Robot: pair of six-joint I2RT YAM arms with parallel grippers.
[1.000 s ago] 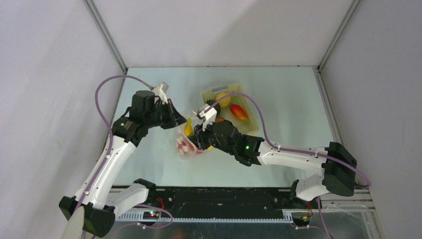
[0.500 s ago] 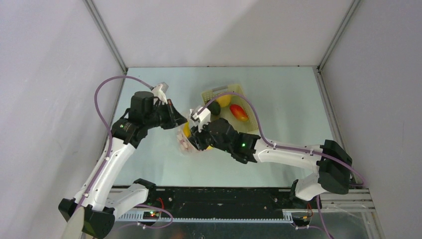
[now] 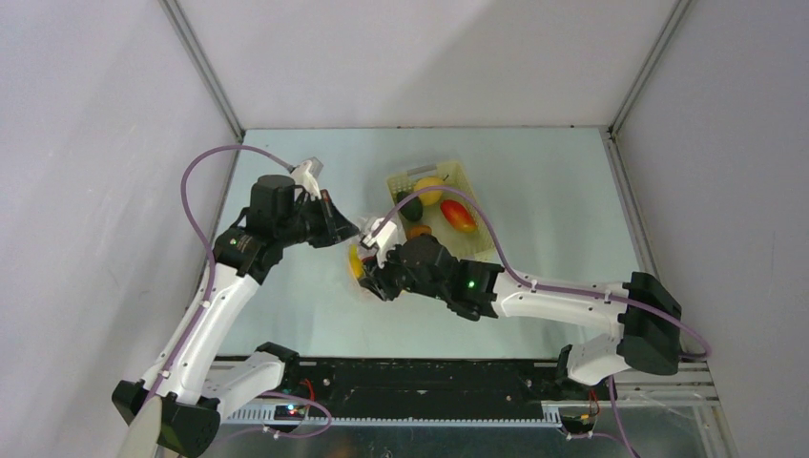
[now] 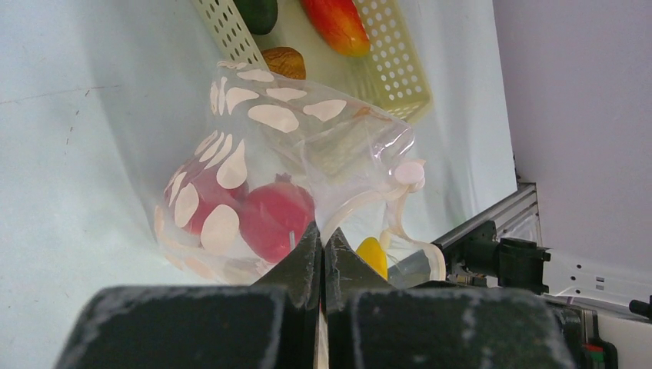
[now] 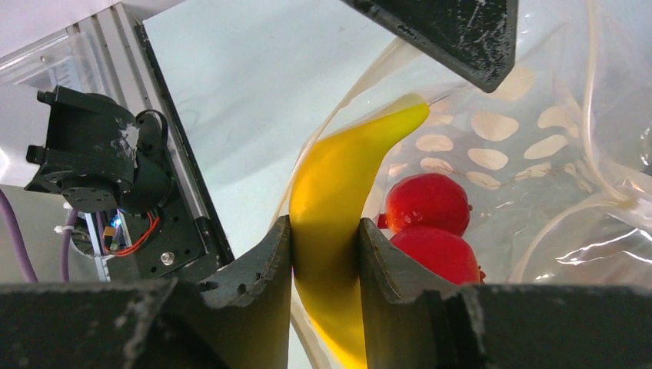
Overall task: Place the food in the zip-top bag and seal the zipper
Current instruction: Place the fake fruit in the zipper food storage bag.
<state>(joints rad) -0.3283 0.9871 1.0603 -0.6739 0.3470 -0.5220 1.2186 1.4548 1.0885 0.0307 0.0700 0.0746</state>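
Note:
The clear dotted zip-top bag [image 4: 284,146] lies on the table with two red round fruits [image 4: 273,219] inside. My left gripper [image 4: 323,242] is shut on the bag's white zipper strip [image 4: 400,215] and holds the mouth up. My right gripper [image 5: 324,231] is shut on the yellow banana [image 5: 338,192], whose tip points into the bag mouth beside the red fruits [image 5: 427,201]. In the top view the left gripper [image 3: 351,232] and right gripper [image 3: 367,272] meet over the bag, with the banana [image 3: 356,260] between them; the bag is mostly hidden there.
The pale yellow perforated basket [image 3: 477,215] stands just behind the bag. It holds a yellow piece [image 3: 428,191], a red-orange piece [image 3: 459,216], a dark green oval [image 3: 412,208] and an orange piece [image 3: 420,231]. The left gripper's finger [image 5: 454,31] hangs above the banana tip.
My right gripper has moved left and nearer with the banana, over the bag mouth, and now covers the red fruits in the top view. The left gripper has held still.

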